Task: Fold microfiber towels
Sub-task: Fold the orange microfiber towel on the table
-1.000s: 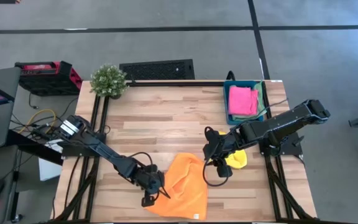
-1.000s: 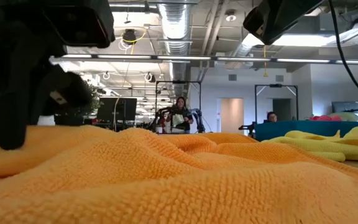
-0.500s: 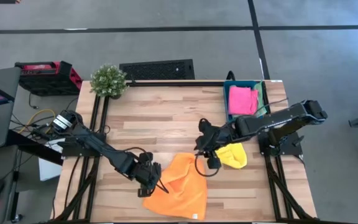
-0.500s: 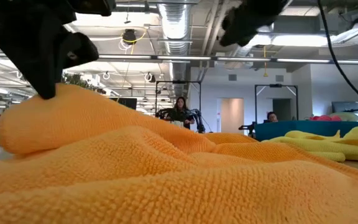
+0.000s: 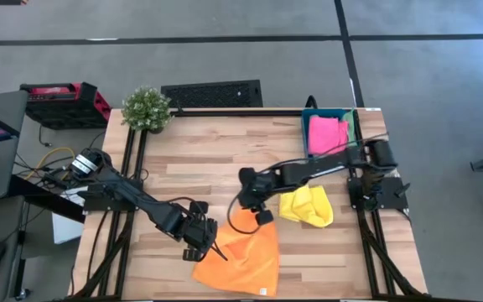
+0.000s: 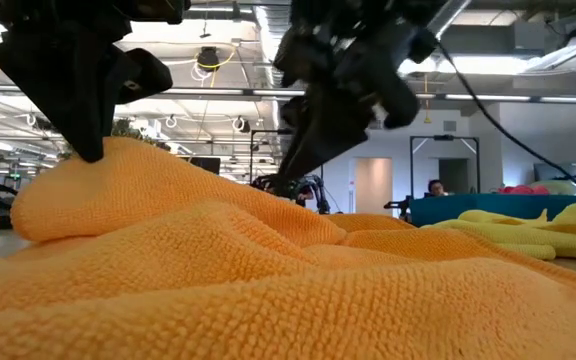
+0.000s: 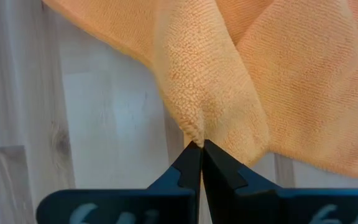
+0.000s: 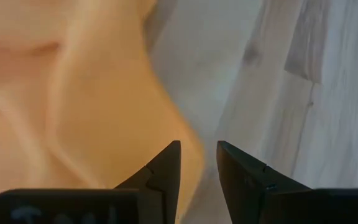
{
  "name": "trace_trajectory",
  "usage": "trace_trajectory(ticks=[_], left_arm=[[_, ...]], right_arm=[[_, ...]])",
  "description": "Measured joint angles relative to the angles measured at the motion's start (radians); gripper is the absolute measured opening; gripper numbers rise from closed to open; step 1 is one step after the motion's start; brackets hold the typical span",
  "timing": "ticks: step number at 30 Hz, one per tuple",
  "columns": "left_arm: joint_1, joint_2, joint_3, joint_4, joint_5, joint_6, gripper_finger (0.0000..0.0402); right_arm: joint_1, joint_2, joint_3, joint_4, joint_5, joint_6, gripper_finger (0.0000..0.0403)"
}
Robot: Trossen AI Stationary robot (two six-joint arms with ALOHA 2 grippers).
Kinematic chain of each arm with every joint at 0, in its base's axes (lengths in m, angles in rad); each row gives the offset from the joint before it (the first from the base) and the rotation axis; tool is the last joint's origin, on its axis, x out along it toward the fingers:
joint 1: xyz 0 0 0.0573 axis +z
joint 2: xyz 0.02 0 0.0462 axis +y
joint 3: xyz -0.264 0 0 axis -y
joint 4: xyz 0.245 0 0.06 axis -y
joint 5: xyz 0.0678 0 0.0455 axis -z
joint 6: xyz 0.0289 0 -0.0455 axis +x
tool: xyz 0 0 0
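The orange towel [image 5: 241, 252] lies crumpled on the table near its front edge. My left gripper [image 5: 210, 249] is shut on the towel's left corner, held raised in a peak [image 6: 98, 175]. My right gripper [image 5: 258, 216] is open, fingers pointing down over the towel's far corner [image 8: 166, 124]; whether it touches the cloth I cannot tell. The yellow towel [image 5: 307, 205] lies bunched on the table to the right. The pink towel [image 5: 327, 134] lies in the teal bin [image 5: 307, 126] on top of the sage green one [image 5: 353, 126]. My left gripper pinches the orange towel's left corner [image 7: 194, 134] between its two fingertips, on a small fold of cloth. The fingers come from above, pointing down. The corner is lifted off the table, and the cloth slopes down from it, slack, to the rest lying on the table [image 6: 368, 290].
A potted plant [image 5: 147, 107] stands at the table's far left corner. The teal bin stands at the far right corner. Bare wood [image 5: 208, 168] stretches across the table's middle and far left. People sit in the room behind [image 6: 290, 180].
My right gripper has gone from beside the yellow towel toward the table's left, to above the orange towel's far corner. My left gripper has risen and gone a little toward the far edge, lifting the orange towel's left corner into a peak while the rest stays on the table.
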Motion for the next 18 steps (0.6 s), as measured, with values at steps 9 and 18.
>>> trace_trajectory(ticks=[9,18], left_arm=[[0.0,0.0,0.0,-0.003,0.002,-0.007,0.0],[0.0,0.0,0.0,-0.016,0.003,-0.011,0.0]], right_arm=[[-0.058,0.161,0.183,-0.2,-0.09,-0.083,0.0127],[-0.073,0.224,0.222,-0.224,-0.187,-0.084,0.0127]])
